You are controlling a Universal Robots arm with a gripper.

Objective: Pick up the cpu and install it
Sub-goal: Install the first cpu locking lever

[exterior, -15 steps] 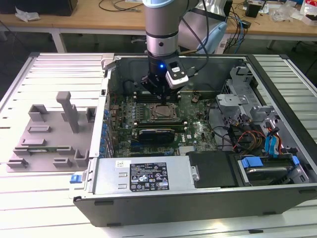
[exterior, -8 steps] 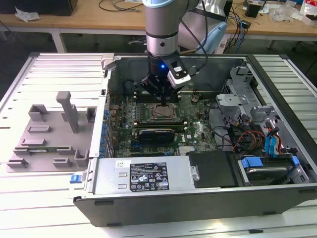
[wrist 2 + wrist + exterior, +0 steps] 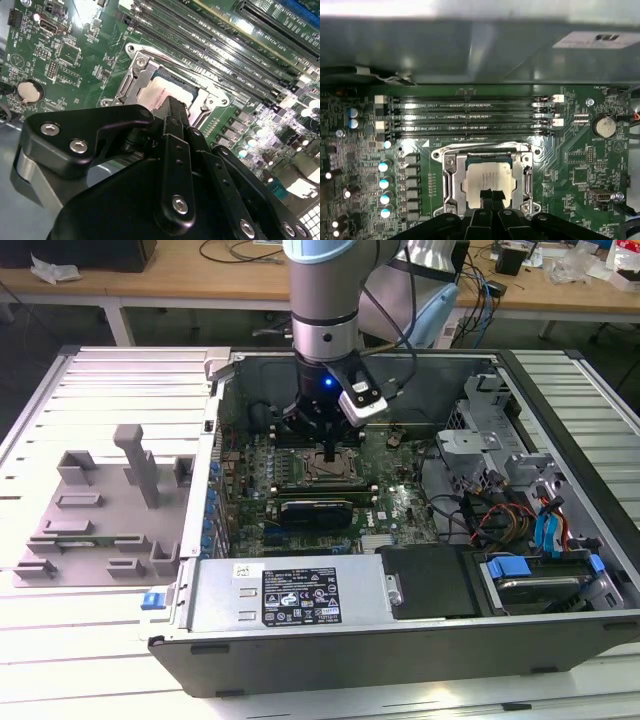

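Hovering pressed together just above the cpu (image 3: 488, 180) seated in its socket frame (image 3: 451, 175), the jaws (image 3: 489, 195) mark installation; release wants care.

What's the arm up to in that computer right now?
Tool low over the socket frame, fingertips at the cpu. Cpu lying flat within the frame. Nothing in the way.

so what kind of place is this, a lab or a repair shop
Most likely a robotics lab or test bench. An open computer case lies on a slatted metal table under the arm's claw, which is at the cpu in its socket; cluttered wooden workbenches with cables stand behind.
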